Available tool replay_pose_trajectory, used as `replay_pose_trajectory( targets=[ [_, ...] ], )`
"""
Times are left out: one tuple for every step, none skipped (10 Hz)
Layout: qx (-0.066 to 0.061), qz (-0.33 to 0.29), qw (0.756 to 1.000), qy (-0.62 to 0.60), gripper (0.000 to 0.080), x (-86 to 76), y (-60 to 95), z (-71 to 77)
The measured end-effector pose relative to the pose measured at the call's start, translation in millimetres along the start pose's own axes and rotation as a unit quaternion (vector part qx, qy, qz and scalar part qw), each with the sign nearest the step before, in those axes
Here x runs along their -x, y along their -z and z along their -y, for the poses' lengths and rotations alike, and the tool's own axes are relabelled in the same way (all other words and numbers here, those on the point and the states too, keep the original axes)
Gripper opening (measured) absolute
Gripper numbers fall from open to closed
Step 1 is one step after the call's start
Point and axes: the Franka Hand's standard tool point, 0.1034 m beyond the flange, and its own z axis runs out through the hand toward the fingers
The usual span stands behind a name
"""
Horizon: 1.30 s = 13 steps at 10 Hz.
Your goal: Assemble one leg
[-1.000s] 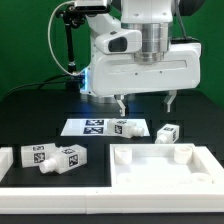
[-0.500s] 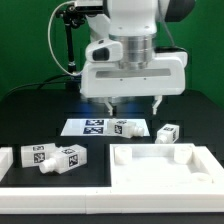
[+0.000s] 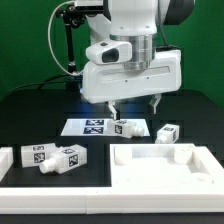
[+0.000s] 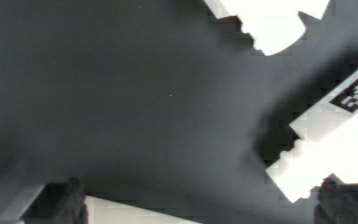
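Note:
Several white legs with black-and-white tags lie on the black table. One leg (image 3: 125,128) rests at the marker board's (image 3: 92,126) end, another (image 3: 168,132) lies to the exterior view's right, and two more (image 3: 35,153) (image 3: 66,158) lie at the left. My gripper (image 3: 133,106) hangs open and empty just above and behind the leg on the board. In the wrist view my gripper (image 4: 202,205) shows two dark fingertips (image 4: 55,200) wide apart, with a tagged leg (image 4: 345,105) off to one side.
The large white table-top piece (image 3: 150,178) with a raised rim lies at the front right. A white border piece (image 3: 50,195) runs along the front left. A black post with cables (image 3: 66,45) stands at the back left.
My gripper has moved toward the exterior view's left and dipped slightly, still open. The parts on the table have not moved.

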Motion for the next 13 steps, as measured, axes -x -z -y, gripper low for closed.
replay_pose_trajectory(
  targets=[
    [0.0, 0.0, 1.0, 0.0, 0.0649, 0.2, -0.2, -0.3],
    [0.0, 0.0, 1.0, 0.0, 0.0649, 0.3, -0.4, -0.1],
    [0.0, 0.002, 1.0, 0.001, 0.0649, 0.9, -2.3, 1.0],
    [0.003, -0.003, 1.0, 0.012, 0.0649, 3.3, -10.1, 7.2],
    [0.002, 0.005, 0.999, 0.032, 0.0649, 15.6, -15.6, 11.8],
    [0.007, 0.007, 0.998, 0.065, 0.0649, 32.1, -19.4, 15.6],
    [0.017, -0.002, 0.994, 0.105, 0.0649, 44.7, -24.7, 20.0],
    [0.025, -0.009, 0.991, 0.135, 0.0649, 51.6, -31.4, 26.4],
    [0.024, -0.002, 0.99, 0.139, 0.0649, 57.8, -41.4, 26.1],
    [0.024, 0.001, 0.989, 0.148, 0.0649, 61.7, -50.9, 22.5],
    [0.023, 0.004, 0.989, 0.148, 0.0649, 64.2, -57.8, 22.5],
    [0.022, 0.008, 0.988, 0.152, 0.0649, 65.9, -61.9, 22.2],
    [0.022, 0.008, 0.987, 0.159, 0.0649, 66.0, -62.9, 15.3]
  ],
)
